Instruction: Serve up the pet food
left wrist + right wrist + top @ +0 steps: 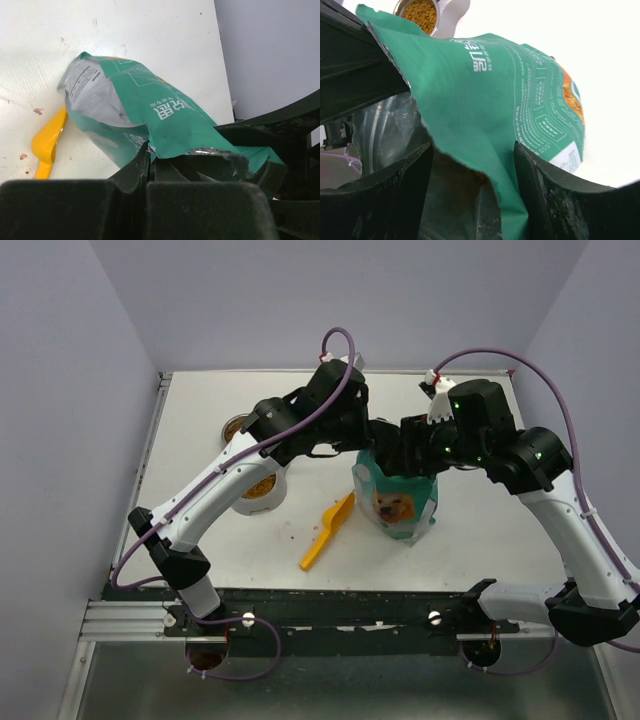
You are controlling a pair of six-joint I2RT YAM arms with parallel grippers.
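The left hand (149,150) is closed, pinching the torn top rim of the teal dog-food bag (396,506). The right hand (472,150) faces it across the mouth with its fingers spread, and the bag's opposite wall passes between them unclamped. Nearest the arm bases, a yellow scoop (328,532) lies flat on the white bench (480,530), just left of the upright bag, with a few crumbs scattered around it. Further left and back, the pet food (260,485) sits as a brown heap in a white bowl (270,503), partly under the left arm. Beyond that, a metal bowl (235,428) stands near the bench's left edge.
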